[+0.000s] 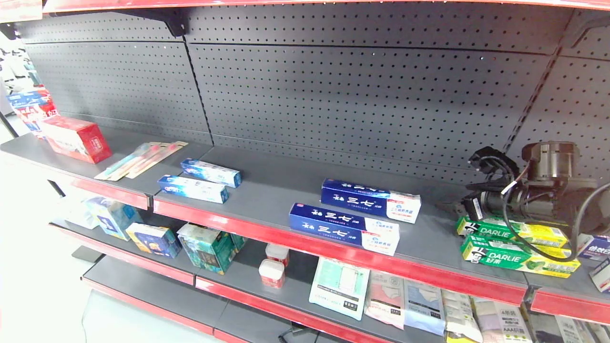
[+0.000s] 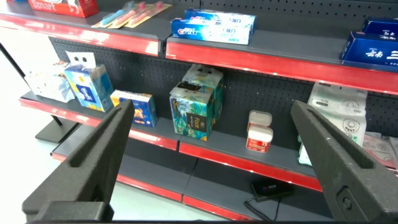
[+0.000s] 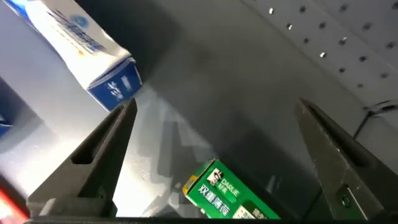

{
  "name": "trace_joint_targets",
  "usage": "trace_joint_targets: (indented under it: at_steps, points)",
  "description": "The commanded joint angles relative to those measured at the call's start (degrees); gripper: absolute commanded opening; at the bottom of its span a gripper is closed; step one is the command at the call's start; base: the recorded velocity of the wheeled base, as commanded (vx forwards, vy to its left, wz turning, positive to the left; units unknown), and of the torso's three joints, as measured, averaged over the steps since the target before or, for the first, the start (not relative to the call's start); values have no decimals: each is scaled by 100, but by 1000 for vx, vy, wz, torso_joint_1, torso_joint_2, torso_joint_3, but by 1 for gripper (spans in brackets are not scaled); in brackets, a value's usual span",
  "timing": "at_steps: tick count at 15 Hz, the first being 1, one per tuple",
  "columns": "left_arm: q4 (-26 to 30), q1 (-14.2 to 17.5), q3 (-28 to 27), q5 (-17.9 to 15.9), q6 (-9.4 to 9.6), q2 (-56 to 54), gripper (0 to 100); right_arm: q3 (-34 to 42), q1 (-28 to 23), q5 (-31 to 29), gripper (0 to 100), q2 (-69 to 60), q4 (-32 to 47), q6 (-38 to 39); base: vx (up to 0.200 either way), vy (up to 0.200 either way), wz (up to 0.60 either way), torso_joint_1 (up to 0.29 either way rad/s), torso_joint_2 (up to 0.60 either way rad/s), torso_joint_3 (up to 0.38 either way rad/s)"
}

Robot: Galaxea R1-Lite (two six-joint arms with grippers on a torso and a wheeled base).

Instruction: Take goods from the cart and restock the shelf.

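Note:
My right gripper [image 3: 216,106] is open above the grey shelf board [image 1: 286,190], with nothing held. Just below its fingers lies the end of a green toothpaste box [image 3: 227,194]. Two green toothpaste boxes [image 1: 512,231] lie side by side at the shelf's right end, and my right arm's wrist [image 1: 538,190] hovers over them. Two dark blue toothpaste boxes [image 1: 344,227] lie mid-shelf; one [image 3: 93,50] is close to the right gripper. My left gripper [image 2: 211,109] is open and empty, held out in front of the lower shelves.
Two light blue toothpaste boxes [image 1: 193,188], toothbrush packs [image 1: 140,160] and a red box [image 1: 76,139] lie further left on the shelf. Below stand patterned boxes [image 2: 198,99], small red-and-white jars [image 2: 259,130] and flat packets [image 1: 339,286]. A pegboard wall [image 1: 362,95] backs the shelf.

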Motion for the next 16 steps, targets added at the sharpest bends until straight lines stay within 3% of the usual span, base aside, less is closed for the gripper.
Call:
trace_joint_targets:
  at_steps: [1, 16]
  points:
    - [-1, 1, 0, 3, 0, -2, 100, -56, -2, 3, 100, 180, -9, -4, 0, 0, 0, 0, 0, 0]
    - [-1, 1, 0, 3, 0, -2, 100, -495, 428, -76, 100, 444, -18, 49, 0, 0, 0, 0, 0, 0]
